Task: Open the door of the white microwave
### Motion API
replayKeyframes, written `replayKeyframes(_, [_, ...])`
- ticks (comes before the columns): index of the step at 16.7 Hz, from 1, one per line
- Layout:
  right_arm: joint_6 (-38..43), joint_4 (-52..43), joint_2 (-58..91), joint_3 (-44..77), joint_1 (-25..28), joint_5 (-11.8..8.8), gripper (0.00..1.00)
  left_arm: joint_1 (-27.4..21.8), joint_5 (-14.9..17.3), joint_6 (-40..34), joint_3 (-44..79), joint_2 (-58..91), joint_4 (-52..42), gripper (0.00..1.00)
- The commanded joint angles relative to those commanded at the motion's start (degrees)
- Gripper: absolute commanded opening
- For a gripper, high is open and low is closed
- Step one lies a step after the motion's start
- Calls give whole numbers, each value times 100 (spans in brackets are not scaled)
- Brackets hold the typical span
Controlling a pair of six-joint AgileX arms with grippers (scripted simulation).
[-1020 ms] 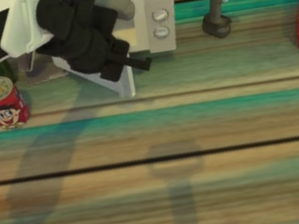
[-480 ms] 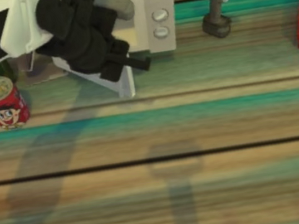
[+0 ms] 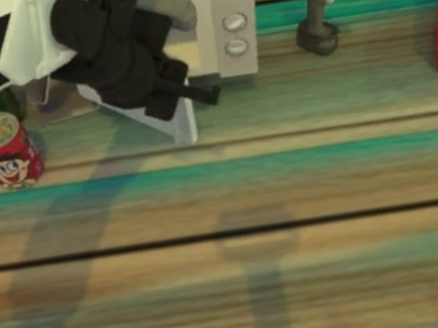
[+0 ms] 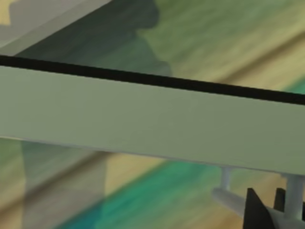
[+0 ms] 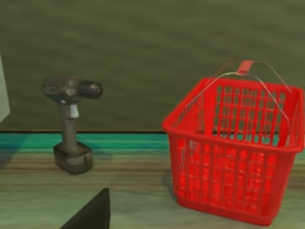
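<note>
I see soft, even light from overhead; arm shadows streak the desk (image 3: 354, 185) at lower left and centre of the top view. Everything looks slightly blurred, no glare.

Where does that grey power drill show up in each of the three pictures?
Top view: the drill stands at the back, right of the white microwave.
Left wrist view: not in it.
Right wrist view: the drill stands at left.
Shared landmark: the red basket beside it.
</note>
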Motion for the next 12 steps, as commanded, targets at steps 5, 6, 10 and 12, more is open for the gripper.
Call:
replayKeyframes(5, [0, 0, 0, 0, 0, 0, 100, 217, 279, 563, -293, -228, 12, 0])
replayKeyframes(6, [0, 0, 0, 0, 0, 0, 100, 239, 310, 624, -317, -259, 20, 0])
replayKeyframes(10, [0, 0, 0, 0, 0, 0, 100, 243, 316, 635, -321, -265, 22, 0])
replayKeyframes(12, [0, 0, 0, 0, 0, 0, 100, 243, 316, 635, -321, -265, 22, 0])
